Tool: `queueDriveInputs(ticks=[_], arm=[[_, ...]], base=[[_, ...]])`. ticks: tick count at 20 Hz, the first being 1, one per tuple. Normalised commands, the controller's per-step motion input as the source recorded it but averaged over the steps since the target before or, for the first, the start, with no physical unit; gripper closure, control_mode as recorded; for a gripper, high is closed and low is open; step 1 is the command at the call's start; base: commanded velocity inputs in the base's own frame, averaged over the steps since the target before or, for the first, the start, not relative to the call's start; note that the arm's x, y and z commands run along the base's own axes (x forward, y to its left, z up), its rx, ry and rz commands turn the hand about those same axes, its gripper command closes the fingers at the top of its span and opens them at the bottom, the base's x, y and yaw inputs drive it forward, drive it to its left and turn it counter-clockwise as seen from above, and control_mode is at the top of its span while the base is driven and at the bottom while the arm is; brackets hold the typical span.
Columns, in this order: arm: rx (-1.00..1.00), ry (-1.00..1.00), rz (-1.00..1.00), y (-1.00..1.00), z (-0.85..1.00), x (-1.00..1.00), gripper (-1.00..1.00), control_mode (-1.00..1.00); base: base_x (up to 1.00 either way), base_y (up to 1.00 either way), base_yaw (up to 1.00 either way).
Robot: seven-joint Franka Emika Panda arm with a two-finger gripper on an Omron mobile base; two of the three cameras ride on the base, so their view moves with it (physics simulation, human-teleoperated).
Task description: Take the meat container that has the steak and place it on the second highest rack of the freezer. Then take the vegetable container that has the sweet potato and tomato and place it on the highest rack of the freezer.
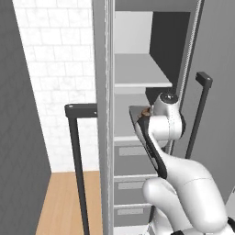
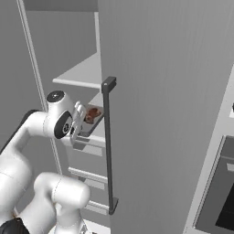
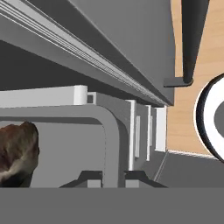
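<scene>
- Nearest you, the jaws of the gripper (image 3: 107,176) sit closed down on the rim of the meat container (image 3: 114,144): in the hand view one dark fingertip shows on each side of the tray's grey wall, with only that wall between them.
- The steak (image 3: 16,154) lies inside the container, left of the clamped edge in the hand view; in the right base view you can see the steak (image 2: 93,114) in the tray just beyond the wrist.
- The container is at the front of the freezer (image 1: 137,137), over the second highest rack (image 1: 126,137), below the highest rack (image 1: 137,73).
- By my judgement the step in hand is setting the tray down there. Keep the tray level so the steak does not slide, push it further in until most of its base is over the shelf, lower until it rests, and only then open the jaws.
- Withdraw straight back, minding the open door and its dark bar handle (image 2: 108,141) close to the wrist.
- Hard to tell: whether the tray's base already touches the shelf, since the wrist hides that edge in both base views.
- The steak is cut off at the left edge of the hand view.
</scene>
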Motion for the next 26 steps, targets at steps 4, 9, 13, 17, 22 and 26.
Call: queueDriveInputs(ticks=[4, 9, 13, 17, 22, 26], arm=[[0.00, 0.00, -0.02, 0.02, -0.18, 0.53, 1.00, -1.00], [0.00, -0.03, 0.00, 0.00, -0.15, 0.53, 1.00, -1.00], [0.00, -0.04, 0.00, 0.00, -0.20, 0.59, 1.00, -1.00], [0.00, -0.01, 0.00, 0.00, -0.21, 0.50, 1.00, -1.00], [0.00, 0.00, 0.00, 0.00, -0.28, 0.46, 1.00, -1.00], [0.00, 0.00, 0.00, -0.02, -0.35, 0.41, 1.00, -1.00]], base=[[0.00, 0.00, 0.00], [0.00, 0.00, 0.00], [0.00, 0.00, 0.00], [0.00, 0.00, 0.00], [0.00, 0.00, 0.00], [0.00, 0.00, 0.00]])
